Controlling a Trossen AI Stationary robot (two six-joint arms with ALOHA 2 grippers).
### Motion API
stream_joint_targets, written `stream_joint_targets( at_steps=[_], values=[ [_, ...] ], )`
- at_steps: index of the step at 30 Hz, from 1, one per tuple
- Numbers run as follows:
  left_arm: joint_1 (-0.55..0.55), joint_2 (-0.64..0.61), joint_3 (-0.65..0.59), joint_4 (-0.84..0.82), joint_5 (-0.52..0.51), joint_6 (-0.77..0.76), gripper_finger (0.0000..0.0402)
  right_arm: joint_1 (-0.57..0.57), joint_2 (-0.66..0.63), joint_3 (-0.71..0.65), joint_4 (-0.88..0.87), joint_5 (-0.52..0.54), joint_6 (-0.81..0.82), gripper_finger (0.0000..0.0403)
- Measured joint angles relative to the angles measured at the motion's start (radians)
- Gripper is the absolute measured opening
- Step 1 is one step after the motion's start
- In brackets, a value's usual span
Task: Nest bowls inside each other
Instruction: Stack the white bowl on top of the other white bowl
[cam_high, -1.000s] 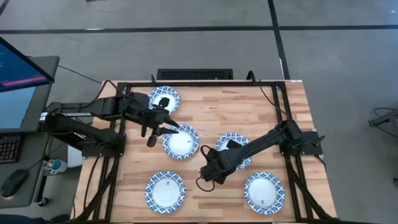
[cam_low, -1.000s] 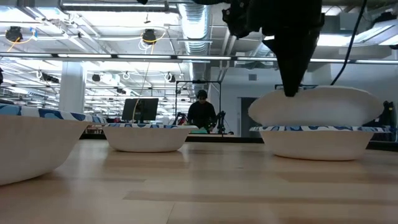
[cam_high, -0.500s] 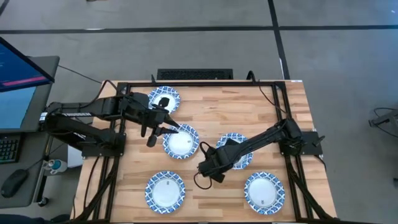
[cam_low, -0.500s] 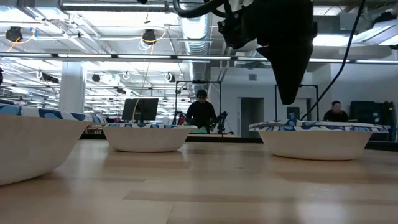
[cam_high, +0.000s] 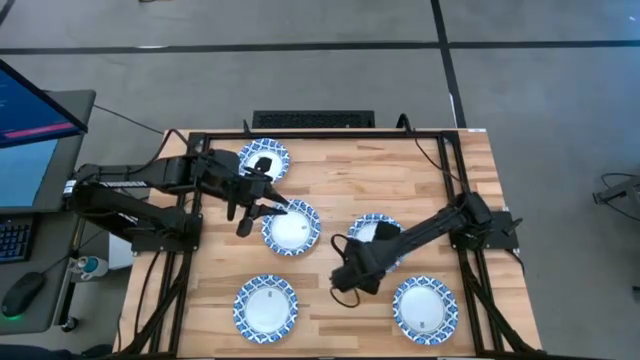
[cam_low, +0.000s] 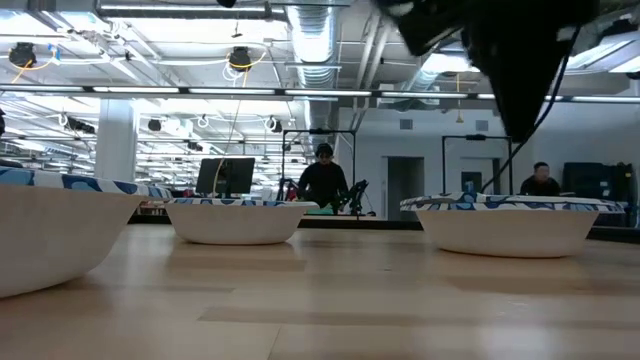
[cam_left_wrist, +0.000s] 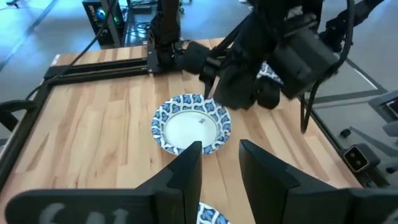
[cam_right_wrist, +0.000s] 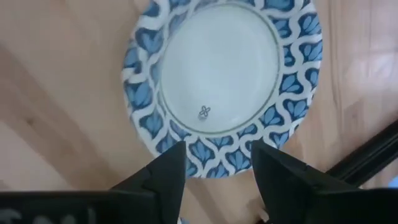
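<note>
Several blue-rimmed white bowls rest on their bases on the wooden table: far left, centre-left, centre, near left and near right. My right gripper hangs open, raised above the centre bowl's near-left rim, and shows high up in the low view. Its fingers stand apart over that rim and hold nothing. My left gripper waits open above the far-left side of the centre-left bowl, with nothing between its fingers.
A black frame runs round the table's edges. A keyboard lies beyond the far edge and a monitor stands at the left. Bare wood stretches across the far middle. A person is in the room behind.
My right gripper has opened and let go of a bowl that it held tilted on top of the centre bowl. That bowl has dropped level into the centre bowl. The gripper has then risen and gone toward the table's right edge.
</note>
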Motion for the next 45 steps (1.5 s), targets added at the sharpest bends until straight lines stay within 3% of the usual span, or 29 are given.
stream_joint_targets(
  at_steps=[8,18,24,29,34,38,42,45],
  values=[
    [-0.032,0.000,0.000,-0.018,-0.034,-0.032,0.0100,0.136,-0.147,0.000,0.008,0.320,0.222,0.0172],
    [-0.094,0.000,0.000,-0.013,-0.037,-0.067,0.0100,0.298,-0.278,0.000,0.008,0.557,0.437,0.0164],
    [-0.144,0.001,-0.044,0.088,-0.069,-0.100,0.0100,0.382,-0.279,-0.017,-0.002,0.613,0.537,0.0165],
    [-0.173,0.001,-0.105,0.093,-0.168,-0.160,0.0100,0.440,-0.279,-0.102,-0.002,0.716,0.766,0.0166],
    [-0.184,0.000,-0.192,0.161,-0.193,-0.240,0.0100,0.473,-0.279,-0.173,-0.003,0.811,0.964,0.0167],
    [-0.185,0.001,-0.259,0.274,-0.210,-0.285,0.0100,0.475,-0.279,-0.195,0.001,0.893,0.953,0.0168],
    [-0.184,0.011,-0.272,0.236,-0.292,-0.307,0.0100,0.462,-0.279,-0.217,0.009,0.897,0.957,0.0167],
    [-0.184,0.020,-0.273,0.218,-0.315,-0.340,0.0100,0.462,-0.279,-0.226,0.009,0.973,0.993,0.0166]
  ],
)
